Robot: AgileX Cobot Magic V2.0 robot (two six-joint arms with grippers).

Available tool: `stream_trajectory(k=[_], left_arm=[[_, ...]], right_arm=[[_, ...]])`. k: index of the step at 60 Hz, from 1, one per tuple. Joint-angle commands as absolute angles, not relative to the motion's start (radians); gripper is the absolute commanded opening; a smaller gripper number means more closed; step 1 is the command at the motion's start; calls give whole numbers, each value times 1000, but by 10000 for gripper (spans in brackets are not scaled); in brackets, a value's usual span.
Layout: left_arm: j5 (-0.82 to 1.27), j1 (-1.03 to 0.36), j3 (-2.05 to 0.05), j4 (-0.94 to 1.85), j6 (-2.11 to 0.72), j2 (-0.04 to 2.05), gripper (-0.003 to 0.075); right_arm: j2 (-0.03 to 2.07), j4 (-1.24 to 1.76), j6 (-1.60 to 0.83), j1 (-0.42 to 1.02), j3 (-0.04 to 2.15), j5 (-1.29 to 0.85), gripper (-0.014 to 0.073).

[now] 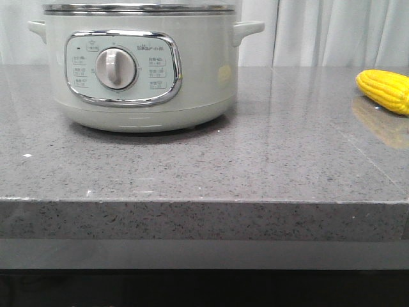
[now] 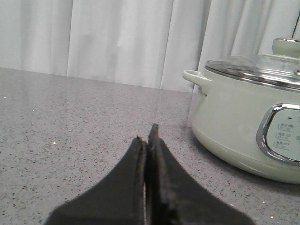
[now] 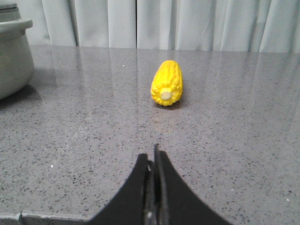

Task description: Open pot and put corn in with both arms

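Pot (image 1: 137, 64) lidded on grey surface (image 1: 255, 166), corn (image 1: 385, 90) well apart. Left hand (image 2: 149, 140) and right hand (image 3: 153, 157) both closed, empty.

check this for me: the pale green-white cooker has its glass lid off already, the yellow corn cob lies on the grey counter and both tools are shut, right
Not quite. The pale green-white electric pot still wears its glass lid, as the left wrist view shows. The rest holds: the yellow corn cob lies on the grey speckled counter, and the left tool and right tool are shut.
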State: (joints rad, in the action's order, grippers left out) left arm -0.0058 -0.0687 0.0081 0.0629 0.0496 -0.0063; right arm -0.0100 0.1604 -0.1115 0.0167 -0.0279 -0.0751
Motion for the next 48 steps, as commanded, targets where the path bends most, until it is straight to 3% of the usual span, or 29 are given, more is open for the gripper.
stream_trajectory(k=[1, 48], left_arm=[[-86, -67, 20, 64, 52, -20, -20], [-144, -67, 18, 64, 52, -20, -20]], right_arm=[[-32, 158, -116, 18, -17, 0, -120], [-32, 164, -111, 18, -14, 43, -120]])
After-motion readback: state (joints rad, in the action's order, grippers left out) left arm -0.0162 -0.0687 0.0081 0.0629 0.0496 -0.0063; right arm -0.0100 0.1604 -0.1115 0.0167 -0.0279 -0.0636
